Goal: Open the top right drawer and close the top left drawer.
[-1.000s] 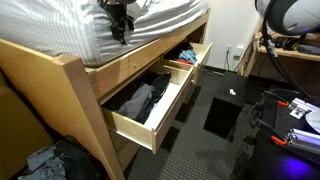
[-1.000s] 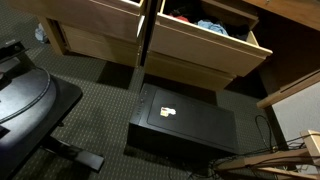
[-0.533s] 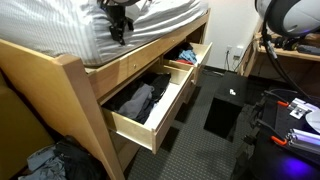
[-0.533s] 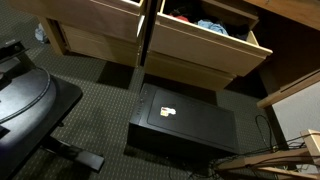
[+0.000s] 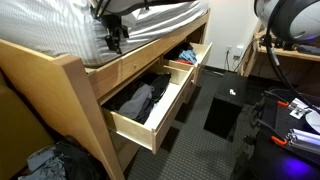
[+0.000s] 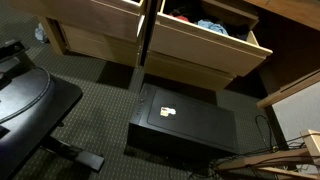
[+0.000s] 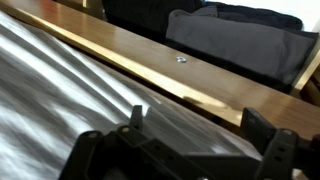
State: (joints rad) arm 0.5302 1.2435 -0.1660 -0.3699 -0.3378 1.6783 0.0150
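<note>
The end effector hangs at the edge of the striped mattress, its fingers spread apart and holding nothing. Below it the top left drawer stands pulled out, with dark clothes inside. The top right drawer, farther along the bed, is open too.

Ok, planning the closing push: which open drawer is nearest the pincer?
The wide drawer with dark grey and black clothes, just below the pincer. The other open drawer, with light-wood sides, lies further along the bed.

I count two standing open right now, the top left drawer and the top right drawer, plus one black box.
</note>
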